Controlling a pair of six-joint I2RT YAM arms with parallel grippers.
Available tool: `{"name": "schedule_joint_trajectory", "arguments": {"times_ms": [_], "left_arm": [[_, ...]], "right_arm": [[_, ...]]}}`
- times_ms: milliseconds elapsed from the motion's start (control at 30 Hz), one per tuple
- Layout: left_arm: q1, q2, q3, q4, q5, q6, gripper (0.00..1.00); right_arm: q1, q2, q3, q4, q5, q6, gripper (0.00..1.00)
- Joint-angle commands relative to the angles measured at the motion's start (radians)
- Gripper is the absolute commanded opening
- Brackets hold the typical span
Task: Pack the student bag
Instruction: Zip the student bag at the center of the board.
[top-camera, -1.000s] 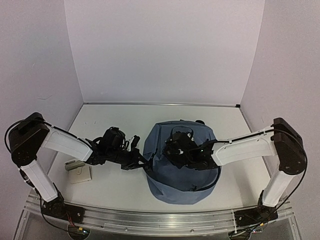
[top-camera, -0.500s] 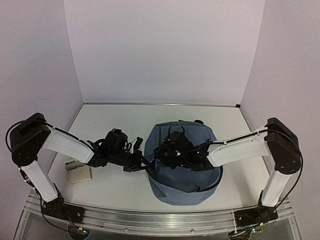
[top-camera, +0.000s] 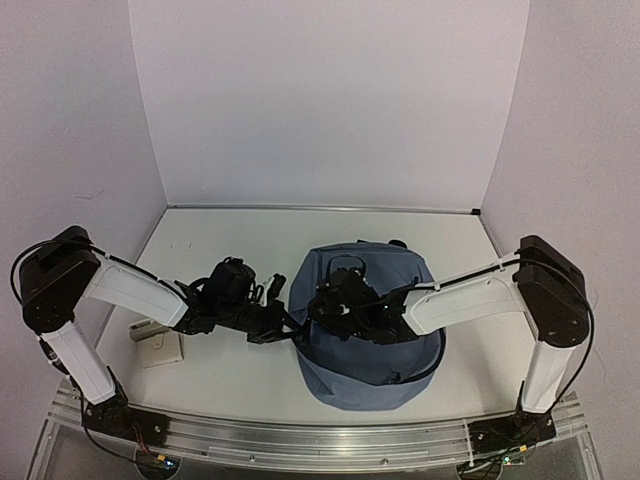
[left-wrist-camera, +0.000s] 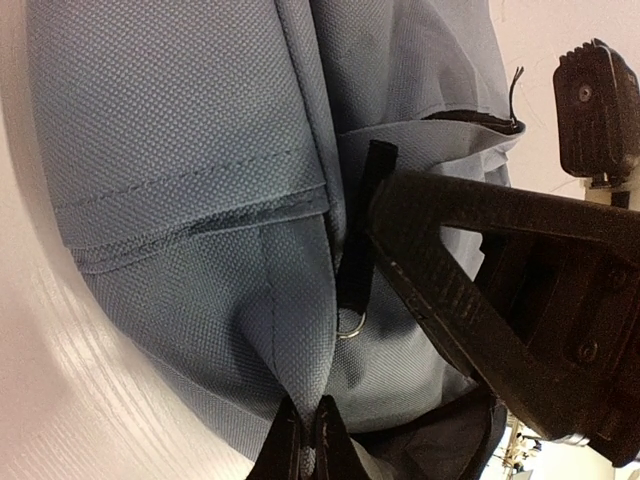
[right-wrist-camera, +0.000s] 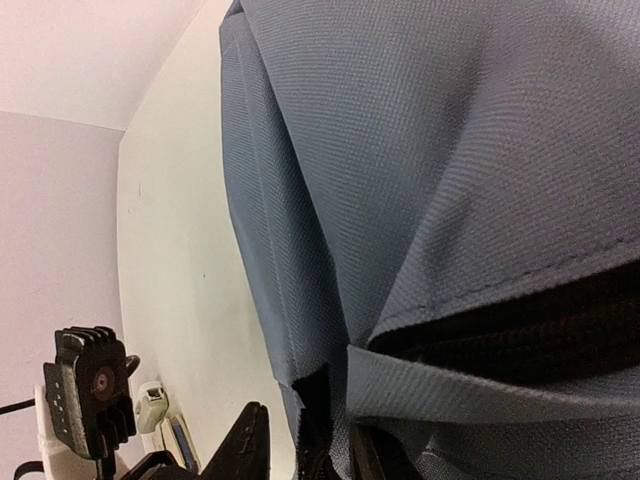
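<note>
Over table (top-camera: 230, 240), right of centre, student bag (top-camera: 365, 375) lying flat, mouth gaping on dark lining. left gripper (left-wrist-camera: 305, 450) pinching tight on side fabric; right gripper (right-wrist-camera: 310, 455) closing around opening edge. pale flat items (top-camera: 158, 343) lying outside, left; packing seemingly barely starting

On your right gripper (right-wrist-camera: 310, 428), the jaws are still apart around a fold of the student bag (right-wrist-camera: 450, 150) beside its dark opening; the white desk (right-wrist-camera: 180, 250) lies left.
</note>
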Motion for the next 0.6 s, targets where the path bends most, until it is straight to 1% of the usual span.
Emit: {"name": "schedule_joint_trajectory", "arguments": {"times_ms": [0, 67, 133, 167, 300, 400, 567], "left_arm": [[-0.018, -0.031, 0.004, 0.032, 0.029, -0.003, 0.0], [-0.018, -0.031, 0.004, 0.029, 0.026, -0.002, 0.0], [-0.018, -0.031, 0.005, 0.025, 0.024, -0.003, 0.0], [-0.019, -0.031, 0.005, 0.023, 0.022, -0.003, 0.0], [-0.02, -0.028, 0.007, 0.018, 0.016, -0.01, 0.0], [-0.02, -0.026, 0.007, 0.021, 0.018, -0.013, 0.0], [-0.02, -0.03, 0.005, 0.015, 0.017, -0.016, 0.0]], "right_arm": [[-0.001, 0.047, 0.07, -0.012, 0.076, -0.038, 0.24], [-0.001, 0.051, 0.08, -0.012, 0.088, -0.046, 0.19], [-0.001, 0.046, 0.081, -0.013, 0.1, -0.049, 0.11], [0.0, 0.043, 0.077, -0.013, 0.105, -0.051, 0.09], [-0.001, 0.022, 0.054, -0.012, 0.134, -0.052, 0.05], [-0.001, 0.019, 0.047, -0.013, 0.154, -0.061, 0.0], [-0.001, 0.002, 0.053, -0.013, 0.164, -0.082, 0.0]]}}
